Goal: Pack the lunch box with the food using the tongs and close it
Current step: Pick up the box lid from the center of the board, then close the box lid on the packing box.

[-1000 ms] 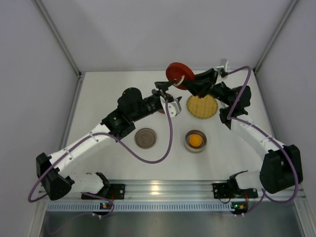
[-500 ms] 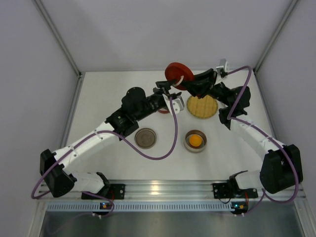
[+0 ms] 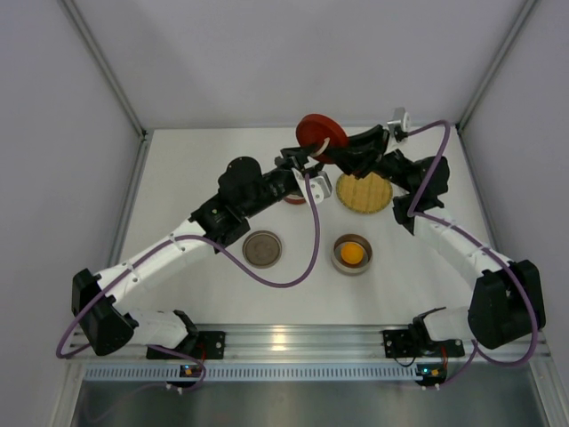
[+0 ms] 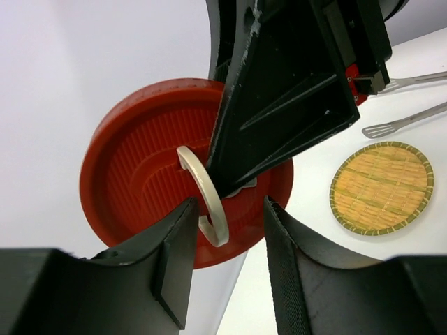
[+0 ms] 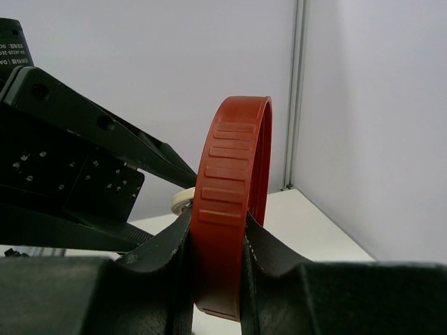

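Now the right gripper (image 5: 218,276) clamps the red lid (image 4: 140,167) while the left gripper (image 4: 227,234), jaws parted, flanks its handle (image 4: 202,185); closing off-centre could twist the lid loose.

Red lid (image 4: 133,167) — ribbed matt plastic; tongs (image 4: 383,130) — shiny metal.

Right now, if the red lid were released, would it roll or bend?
The red lid looks like stiff ribbed plastic, so probably no bending. It is round and clamped on edge by the right gripper, so it would likely roll or topple flat. The ribbed rim probably resists slipping.
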Available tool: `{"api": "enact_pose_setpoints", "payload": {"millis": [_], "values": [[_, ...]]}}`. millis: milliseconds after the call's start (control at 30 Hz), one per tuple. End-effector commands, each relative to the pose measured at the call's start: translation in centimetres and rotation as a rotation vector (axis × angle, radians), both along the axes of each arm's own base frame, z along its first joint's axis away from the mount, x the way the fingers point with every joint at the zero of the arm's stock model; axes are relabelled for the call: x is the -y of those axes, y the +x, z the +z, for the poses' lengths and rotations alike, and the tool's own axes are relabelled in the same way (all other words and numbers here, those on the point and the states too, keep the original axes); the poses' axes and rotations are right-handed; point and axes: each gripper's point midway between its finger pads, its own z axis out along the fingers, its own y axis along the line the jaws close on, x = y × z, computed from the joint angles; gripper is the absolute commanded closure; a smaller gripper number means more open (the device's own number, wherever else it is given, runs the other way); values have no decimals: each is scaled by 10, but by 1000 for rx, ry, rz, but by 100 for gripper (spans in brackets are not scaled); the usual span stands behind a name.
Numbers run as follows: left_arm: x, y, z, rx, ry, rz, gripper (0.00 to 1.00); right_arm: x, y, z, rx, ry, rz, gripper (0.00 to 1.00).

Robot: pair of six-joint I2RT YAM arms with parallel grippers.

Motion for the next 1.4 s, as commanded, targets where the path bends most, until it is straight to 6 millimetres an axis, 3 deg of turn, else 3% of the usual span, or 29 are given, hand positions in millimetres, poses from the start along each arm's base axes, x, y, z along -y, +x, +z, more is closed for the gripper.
{"api": "enact_pose_setpoints", "payload": {"millis": [0, 300, 433, 567, 733, 800, 833, 933, 1033, 1200, 1300, 1367], "values": [[-5, -5, 40, 75, -78, 3, 53, -7, -17, 9, 84, 11, 34, 100], [-7, 2, 42, 77, -84, 40, 66, -12, -20, 0, 71, -3, 48, 100], [-7, 5, 39, 74, -72, 50, 79, -12, -21, 0, 61, 3, 51, 100], [-8, 6, 37, 65, -65, 62, 100, -12, -20, 1, 30, 16, 54, 100], [-14, 8, 36, 50, -65, 88, 100, -12, -21, 0, -29, 21, 66, 98], [-17, 9, 37, 28, -69, 104, 100, -12, -21, -3, -46, 13, 71, 90], [-19, 10, 37, 18, -69, 113, 100, -12, -21, -6, -66, 6, 71, 78], [-24, 13, 37, -23, -70, 148, 100, -11, -20, -15, -108, -19, 67, 60], [-31, 20, 34, -63, -67, 192, 100, -6, -17, -22, -125, -40, 47, 54], [-39, 24, 31, -87, -70, 220, 100, -1, -12, -33, -158, -56, 25, 56], [-44, 30, 31, -114, -89, 244, 100, 5, -9, -37, -185, -58, 10, 45], [-47, 36, 32, -164, -87, 264, 100, 16, -7, -34, -199, -45, -13, 11]]}}
